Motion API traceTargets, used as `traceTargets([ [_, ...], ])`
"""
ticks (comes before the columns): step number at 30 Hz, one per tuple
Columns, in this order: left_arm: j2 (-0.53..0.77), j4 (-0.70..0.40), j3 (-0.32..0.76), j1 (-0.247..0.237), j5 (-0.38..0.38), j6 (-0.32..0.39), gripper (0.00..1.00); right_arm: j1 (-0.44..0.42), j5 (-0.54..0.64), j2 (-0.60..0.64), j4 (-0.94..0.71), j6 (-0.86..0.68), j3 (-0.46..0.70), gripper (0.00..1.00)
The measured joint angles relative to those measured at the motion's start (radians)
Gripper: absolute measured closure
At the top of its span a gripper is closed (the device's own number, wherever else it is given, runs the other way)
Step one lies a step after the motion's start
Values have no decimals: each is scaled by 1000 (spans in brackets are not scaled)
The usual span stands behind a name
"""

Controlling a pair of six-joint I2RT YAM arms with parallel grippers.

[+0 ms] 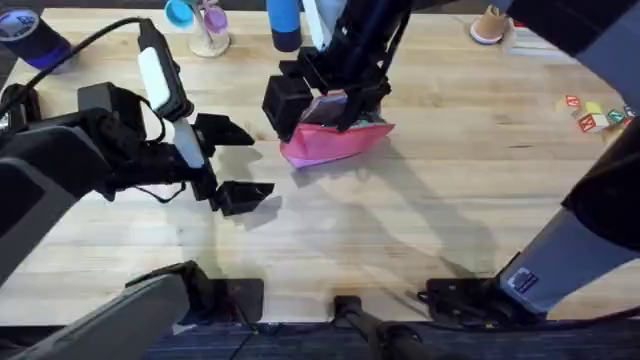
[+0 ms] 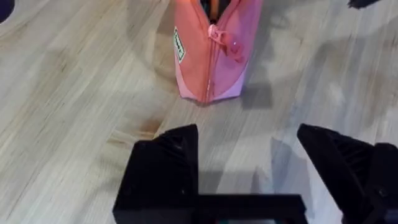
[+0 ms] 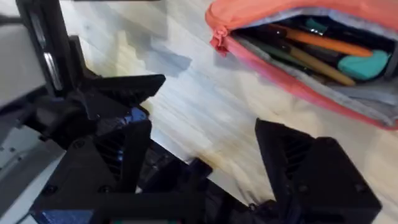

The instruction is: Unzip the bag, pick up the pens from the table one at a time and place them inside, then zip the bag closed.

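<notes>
Light plank desk [image 1: 430,190] under you, cups and clutter along the far edge, and the pink bag [image 1: 335,142] sits just past the middle of it, mouth gaping.

Look through the right wrist view: the bag's opening is spread and you can see an orange pen [image 3: 323,42] lying inside among other slim sticks and something teal. I can't pick out the all-black pen for certain in that jumble. So, to my eye, you're at the zipping-up stage.

Your right end effector [image 3: 205,155] hangs over the bag with its fingers apart, gripping nothing. Your left end effector [image 2: 249,168] is low over the desk, near the bag's end, fingers also spread wide and empty.

Now, handling. That bag is soft fabric, light, and it'll slump and slide on smooth wood the moment you tug it. From the left wrist view you've got the zipper pull [image 2: 214,32] dangling at the near end, small and floppy, an easy thing to miss. My call: pinch the fabric at one end with one end effector to anchor it, and take the pull tab with the other, squarely across the tab. Draw along the zipper line, not upward, or the whole pouch lifts. Watch the pens inside; one poking up will jam the teeth.
</notes>
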Motion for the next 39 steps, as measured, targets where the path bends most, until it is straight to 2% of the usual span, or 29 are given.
traceTargets([
  [6,0,0,0,0,0,0,7,0,2,0,4,68,0,4],
  [10,0,-3,0,0,0,0,7,0,56,-35,-2,83,-1,5],
  [18,0,-3,0,0,0,0,6,3,238,-284,1,92,-30,5],
  [23,0,-3,0,0,0,0,6,6,296,-441,132,88,-196,5],
  [28,0,-3,0,0,0,0,6,14,316,-546,293,91,-370,3],
  [33,0,-3,0,0,0,0,6,43,318,-583,355,126,-478,5],
  [39,0,-3,0,0,0,0,6,135,321,-582,509,164,-602,5],
])
